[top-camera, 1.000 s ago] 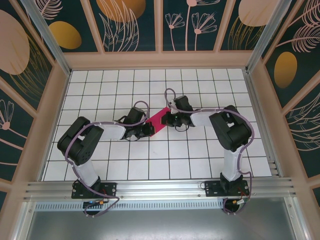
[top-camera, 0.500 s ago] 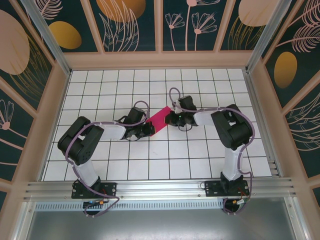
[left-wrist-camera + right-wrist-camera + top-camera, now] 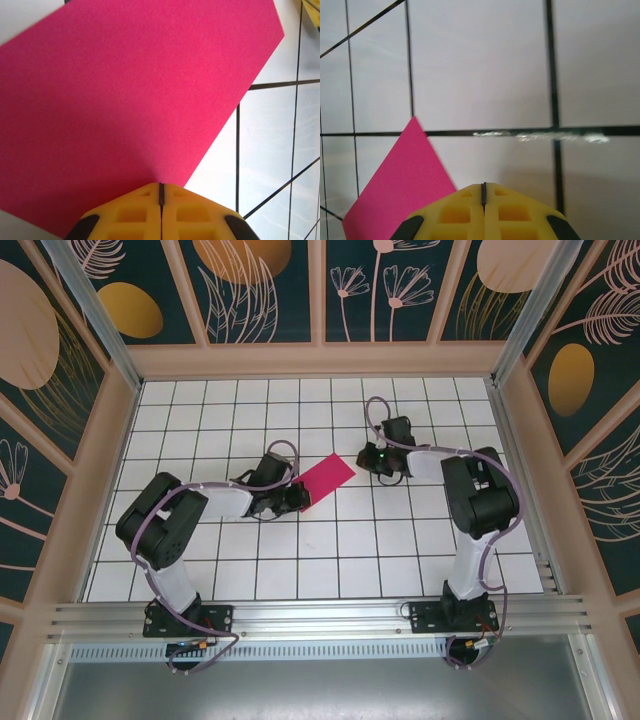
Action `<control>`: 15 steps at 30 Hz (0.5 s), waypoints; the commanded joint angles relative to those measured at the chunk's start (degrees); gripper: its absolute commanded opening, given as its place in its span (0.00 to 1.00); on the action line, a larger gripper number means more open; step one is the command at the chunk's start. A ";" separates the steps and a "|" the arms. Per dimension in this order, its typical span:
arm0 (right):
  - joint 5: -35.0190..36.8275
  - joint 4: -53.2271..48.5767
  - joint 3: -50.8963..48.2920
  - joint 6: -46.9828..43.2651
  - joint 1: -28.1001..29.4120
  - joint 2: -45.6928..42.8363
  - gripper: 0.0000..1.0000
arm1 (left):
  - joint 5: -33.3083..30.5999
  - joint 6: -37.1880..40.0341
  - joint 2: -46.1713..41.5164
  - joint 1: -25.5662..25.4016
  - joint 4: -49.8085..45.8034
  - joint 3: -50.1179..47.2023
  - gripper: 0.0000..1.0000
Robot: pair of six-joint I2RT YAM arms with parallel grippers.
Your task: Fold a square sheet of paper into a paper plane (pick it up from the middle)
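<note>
Top external: right claw (image 3: 368, 459) closed, empty, pulled back from sheet (image 3: 327, 478); left claw (image 3: 301, 497) shut, tips at its edge.

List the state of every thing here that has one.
square sheet of paper, lying flat on the table, oblong in outline, so seemingly folded in half.
left gripper, shut, tips at the sheet's near edge.
right gripper, shut, beside the sheet's far corner.
</note>
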 commanded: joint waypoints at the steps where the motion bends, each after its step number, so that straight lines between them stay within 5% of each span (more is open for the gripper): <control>1: 5.28 -2.82 0.09 -0.74 4.51 -4.02 0.00 | -2.09 -1.06 -4.16 1.13 -2.12 3.45 0.20; 15: 8.54 -7.07 11.83 1.68 20.51 7.09 0.07 | -11.55 -1.49 -14.79 15.91 -7.54 -3.87 0.56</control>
